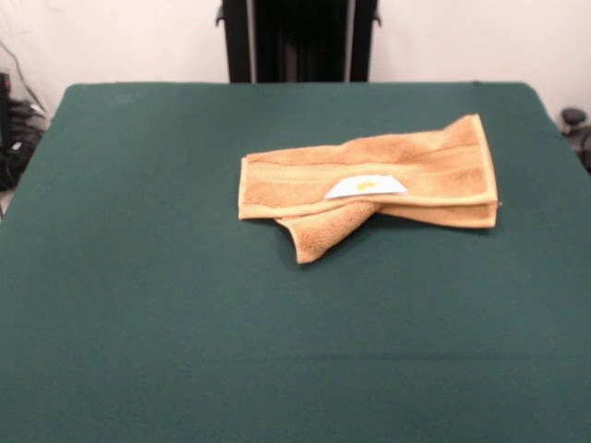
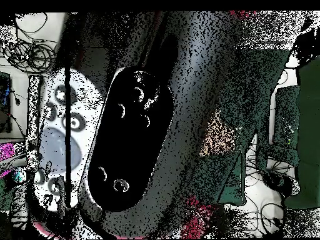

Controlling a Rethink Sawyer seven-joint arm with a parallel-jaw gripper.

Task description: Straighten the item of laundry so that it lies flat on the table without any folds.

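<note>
no gripper shows clearly in either view, so its state cannot be told. only the front view shows the scene clearly; the overhead view is unreadable. the towel (image 1: 379,180) lies folded over itself, right of the table (image 1: 138,305) centre, label (image 1: 366,186) up, one corner poking toward the camera.

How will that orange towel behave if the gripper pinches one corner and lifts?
Likely floppy: the towel already lies folded over itself, with a flap poking out below, so a lifted corner would probably trail the rest. The terry pile looks soft and light, easy to pinch. On the green felt-like table it may drag and bunch rather than slide. The care label lies flat on top.
</note>
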